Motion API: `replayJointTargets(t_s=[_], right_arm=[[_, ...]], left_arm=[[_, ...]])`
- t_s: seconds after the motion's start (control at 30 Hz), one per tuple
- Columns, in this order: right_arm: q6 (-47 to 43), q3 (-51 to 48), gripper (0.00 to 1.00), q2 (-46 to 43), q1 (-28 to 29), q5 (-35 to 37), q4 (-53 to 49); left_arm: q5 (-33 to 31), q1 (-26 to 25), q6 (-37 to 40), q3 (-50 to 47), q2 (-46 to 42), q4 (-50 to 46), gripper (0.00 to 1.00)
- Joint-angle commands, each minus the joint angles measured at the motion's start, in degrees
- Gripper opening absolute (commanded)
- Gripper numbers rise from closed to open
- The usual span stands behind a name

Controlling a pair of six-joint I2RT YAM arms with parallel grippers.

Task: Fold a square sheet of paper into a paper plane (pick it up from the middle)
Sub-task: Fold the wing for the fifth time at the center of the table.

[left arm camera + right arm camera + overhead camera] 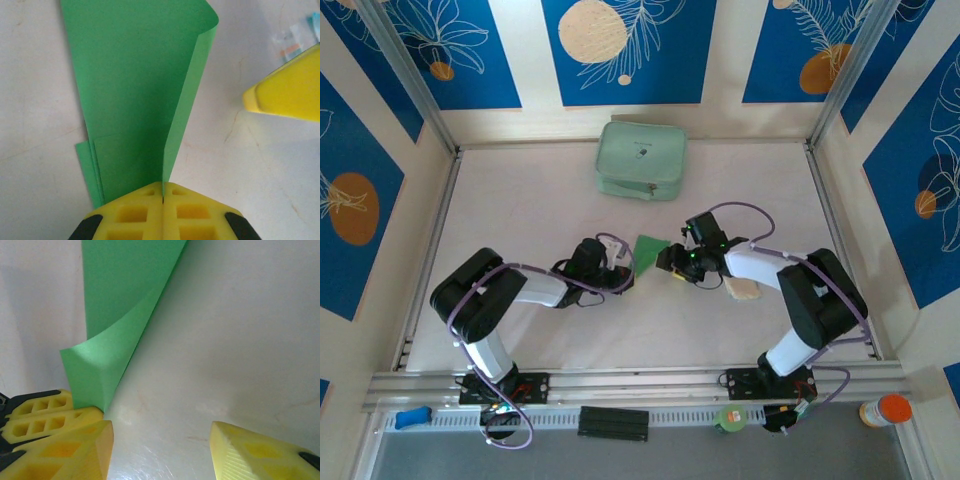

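Near the middle of the desk [520, 200] lies the green sheet of paper [648, 247], partly folded, one flap curling up. The left pincer [163, 186] is clamped tight on one edge of it. The right pincer [160, 432] stands half spread just beside the paper, holding nothing.

The bright green paper [650, 246] is sitting between the two grippers as a partly folded, tapering shape. Its narrow end is being pinched in the closed fingertips of the left gripper [163, 192]. From there the green paper [135, 90] is widening away from the tool. One flap is standing on edge, and stacked layer edges are showing just left of the fingertips. Ahead and to the left of the right gripper [161, 442], whose jaws are standing apart, a corner of the green paper [120, 300] is curling up off the surface, clear of both fingers.
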Motion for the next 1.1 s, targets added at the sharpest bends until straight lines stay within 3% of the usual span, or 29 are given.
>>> replayJointTargets(t_s=[0.0,0.47,1.07], right_arm=[[-2.6,3.7,0.53,2.4,0.9,-2.2,-1.0],[-4.5,11.1,0.42,10.9,2.6,0.6,-5.2],[-5.1,15.8,0.50,17.6,4.4,0.9,-6.9]], left_arm=[[2.5,1.2,-4.1,-1.5,0.3,4.1,0.04],[3.9,2.7,-10.1,-4.5,3.2,11.7,0.07],[4.5,3.2,-15.0,-5.8,5.5,15.6,0.12]])
